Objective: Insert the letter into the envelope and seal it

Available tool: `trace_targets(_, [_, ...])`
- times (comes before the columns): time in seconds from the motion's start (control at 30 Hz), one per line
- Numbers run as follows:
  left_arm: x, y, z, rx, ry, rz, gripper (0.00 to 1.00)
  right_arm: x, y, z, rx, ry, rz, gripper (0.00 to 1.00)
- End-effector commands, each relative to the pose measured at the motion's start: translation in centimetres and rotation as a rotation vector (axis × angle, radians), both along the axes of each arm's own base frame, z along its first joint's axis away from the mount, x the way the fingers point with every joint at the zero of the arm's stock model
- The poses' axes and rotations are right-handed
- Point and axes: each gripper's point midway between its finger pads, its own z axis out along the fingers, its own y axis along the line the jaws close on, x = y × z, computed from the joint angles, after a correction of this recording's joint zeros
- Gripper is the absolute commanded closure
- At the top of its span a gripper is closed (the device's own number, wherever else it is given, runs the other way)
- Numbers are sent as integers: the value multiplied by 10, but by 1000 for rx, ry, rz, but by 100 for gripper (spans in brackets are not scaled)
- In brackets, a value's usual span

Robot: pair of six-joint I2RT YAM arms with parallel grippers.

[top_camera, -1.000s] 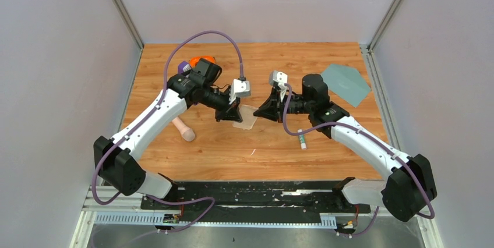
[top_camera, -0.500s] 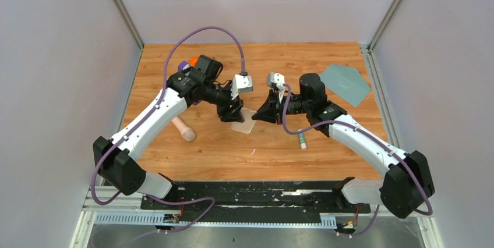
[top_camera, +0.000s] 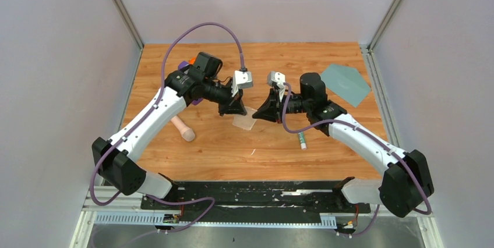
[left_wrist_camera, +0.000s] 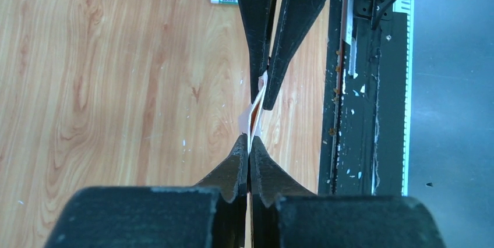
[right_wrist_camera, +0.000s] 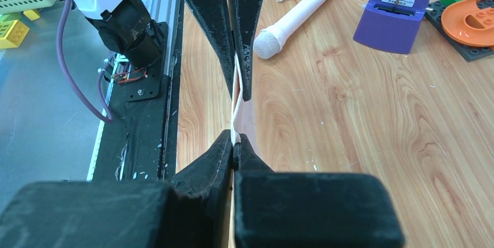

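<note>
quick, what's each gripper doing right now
left gripper: closed, holding the letter
right gripper: closed, holding the same letter by its other edge

Top external: fixed high, above and behind both arm bases, tilted down over the orange-brown wooden table (top_camera: pixel 233 155). Bases along bottom edge; distant view.

Left wrist: very near, sighting along the black left gripper (left_wrist_camera: pixel 249 143) high over the boards. Black base rail (left_wrist_camera: pixel 361 114) at frame right.

Right wrist: equally near, sighting along the black right gripper (right_wrist_camera: pixel 234 137), facing the opposite way.

Each wrist view has the other gripper at top centre. All three share the pale beige-pink sheet of paper (top_camera: pixel 244 121).
</note>
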Motion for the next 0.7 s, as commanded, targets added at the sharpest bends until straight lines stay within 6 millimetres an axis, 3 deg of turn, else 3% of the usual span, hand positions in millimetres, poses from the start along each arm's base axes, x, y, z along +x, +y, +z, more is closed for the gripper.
trace_targets(0.0, [-2,-3,37,-88,-63,-29,100,-2,0,17,33,-44,17,100])
trace_targets(0.07, [-4,-2,36,-84,-60,-37,96,-1,-2,20,35,-56,8,100])
trace_targets(0.1, [-7,0,34,-75,-50,-42,83,-1,-4,23,39,-65,6,100])
trace_targets(0.13, [-7,1,32,-68,-60,-52,58,-1,-6,26,44,-74,2,100])
trace_targets(0.17, [-9,4,29,-57,-56,-55,50,-2,-8,30,51,-84,2,100])
trace_targets(0.2, [-9,6,24,-45,-64,-60,43,-3,-9,34,58,-94,2,100])
trace_targets(0.27, [-8,10,15,-20,-73,-52,42,-6,-12,42,72,-118,5,100])
trace_targets(0.43, [-9,7,5,-35,-47,-48,49,-8,-13,53,88,-141,11,100])
trace_targets(0.6, [-10,8,0,-31,-45,-56,78,-5,-18,58,95,-151,-3,100])
trace_targets(0.63, [-11,10,-1,-23,-53,-57,90,-4,-20,59,97,-152,-5,100])
trace_targets(0.67, [-13,12,-1,-19,-53,-58,96,-3,-22,60,98,-152,-10,100])
